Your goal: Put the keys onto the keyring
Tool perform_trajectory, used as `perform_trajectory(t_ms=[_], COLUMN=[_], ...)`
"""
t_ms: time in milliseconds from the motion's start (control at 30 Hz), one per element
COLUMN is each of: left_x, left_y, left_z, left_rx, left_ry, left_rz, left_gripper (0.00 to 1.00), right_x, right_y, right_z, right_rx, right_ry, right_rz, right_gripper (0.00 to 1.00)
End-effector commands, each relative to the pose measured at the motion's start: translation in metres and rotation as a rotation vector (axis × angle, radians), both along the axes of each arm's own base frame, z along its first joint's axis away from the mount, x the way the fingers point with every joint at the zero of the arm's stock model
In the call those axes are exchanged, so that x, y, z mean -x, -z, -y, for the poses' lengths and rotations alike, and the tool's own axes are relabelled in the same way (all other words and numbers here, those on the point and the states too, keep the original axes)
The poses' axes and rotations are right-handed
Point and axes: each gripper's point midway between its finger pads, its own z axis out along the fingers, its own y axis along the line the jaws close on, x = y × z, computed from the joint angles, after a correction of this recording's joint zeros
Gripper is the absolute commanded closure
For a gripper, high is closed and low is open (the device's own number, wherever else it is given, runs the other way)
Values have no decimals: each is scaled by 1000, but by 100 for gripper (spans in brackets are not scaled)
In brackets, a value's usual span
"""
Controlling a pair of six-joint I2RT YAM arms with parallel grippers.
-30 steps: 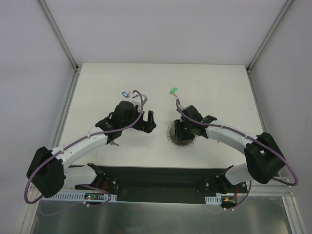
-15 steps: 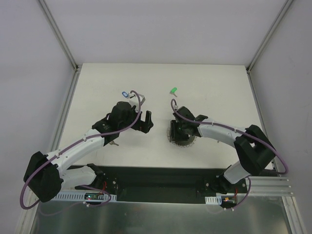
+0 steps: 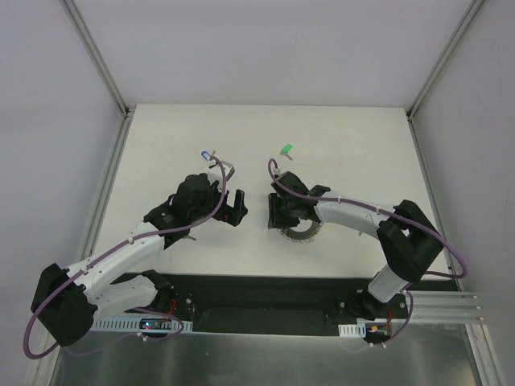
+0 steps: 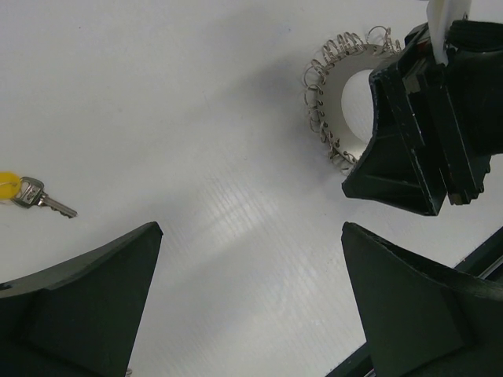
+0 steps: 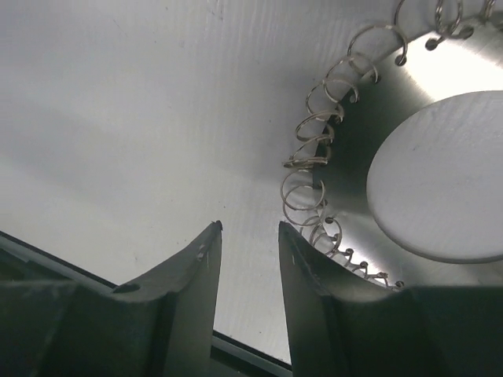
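Note:
The keyring [image 3: 301, 232], a silver ring edged with wire loops, lies flat on the white table near the middle. My right gripper [image 3: 277, 212] hangs low at its left edge. In the right wrist view the gripper [image 5: 249, 229] is narrowly open with only bare table in the gap, and the keyring's loops [image 5: 305, 192] lie just outside the right finger. My left gripper [image 3: 234, 208] is wide open over bare table left of the ring, holding nothing [image 4: 250, 232]. A blue key [image 3: 207, 156] and a green key [image 3: 286, 149] lie farther back. A yellow key [image 4: 23, 192] shows in the left wrist view.
The left wrist camera sees the keyring [image 4: 326, 86] with the right gripper's black body [image 4: 424, 133] over it. A black base plate [image 3: 257, 297] runs along the near edge. White walls and metal rails [image 3: 105, 201] enclose the table.
The right gripper slid left, from over the keyring to its left rim, narrowing slightly. The left arm drew back a little to the left, still open.

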Motion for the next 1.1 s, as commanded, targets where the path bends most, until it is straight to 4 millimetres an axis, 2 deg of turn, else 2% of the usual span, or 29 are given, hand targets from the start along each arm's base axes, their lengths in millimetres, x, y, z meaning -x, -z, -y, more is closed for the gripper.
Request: perform_trajectory(t_ms=[0, 133, 267, 467, 567, 767, 1067], left_x=[0, 2, 3, 4, 4, 3, 4], left_y=[-9, -8, -9, -6, -7, -4, -6], left_z=[-8, -8, -4, 2, 6, 7, 7], left_rx=[-1, 0, 16, 29, 35, 33, 39], left_ry=[-18, -16, -3, 9, 20, 18, 18], left_rz=[56, 55, 40, 7, -4, -21, -18], left_gripper=[1, 1, 1, 1, 1, 1, 1], right_x=[-26, -31, -31, -14, -6, 0, -41], right_y=[-31, -39, -36, -23, -18, -17, -27], right_z=[3, 31, 55, 82, 100, 136, 148], right_rx=[29, 141, 175, 246, 306, 349, 248], right_ry=[-36, -108, -88, -141, -104, 117, 255], right_rz=[166, 244, 227, 193, 170, 156, 207], right_gripper=[62, 62, 62, 61, 61, 61, 63])
